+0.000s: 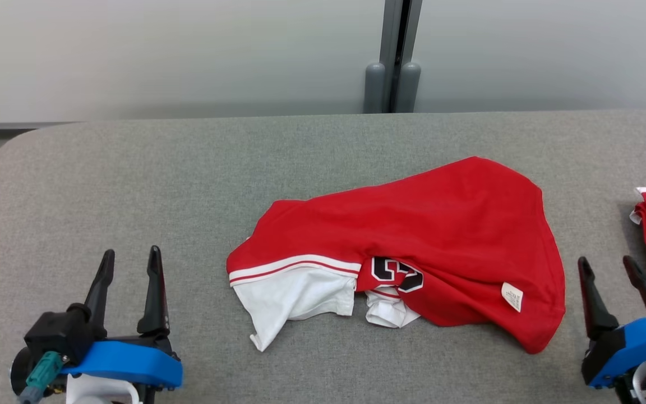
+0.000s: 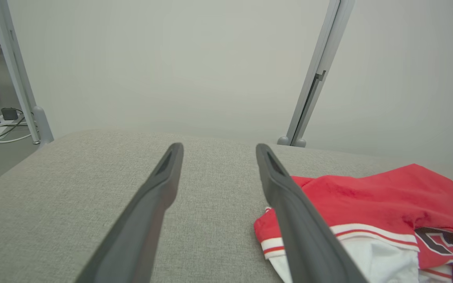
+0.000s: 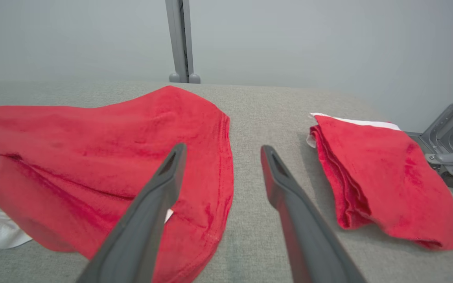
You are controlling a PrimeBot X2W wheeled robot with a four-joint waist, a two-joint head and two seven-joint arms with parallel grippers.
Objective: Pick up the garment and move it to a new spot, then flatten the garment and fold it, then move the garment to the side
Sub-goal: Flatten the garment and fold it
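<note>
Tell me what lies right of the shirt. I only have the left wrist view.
Observer: A folded garment, also red, lies near the right end of the table, apart from the shirt.
Operator: Report the right gripper.
Observer: The right gripper is open and empty, near the shirt's right end.
Operator: Describe that end of the shirt.
Observer: A white label shows on the red cloth there, near the front hem.
</note>
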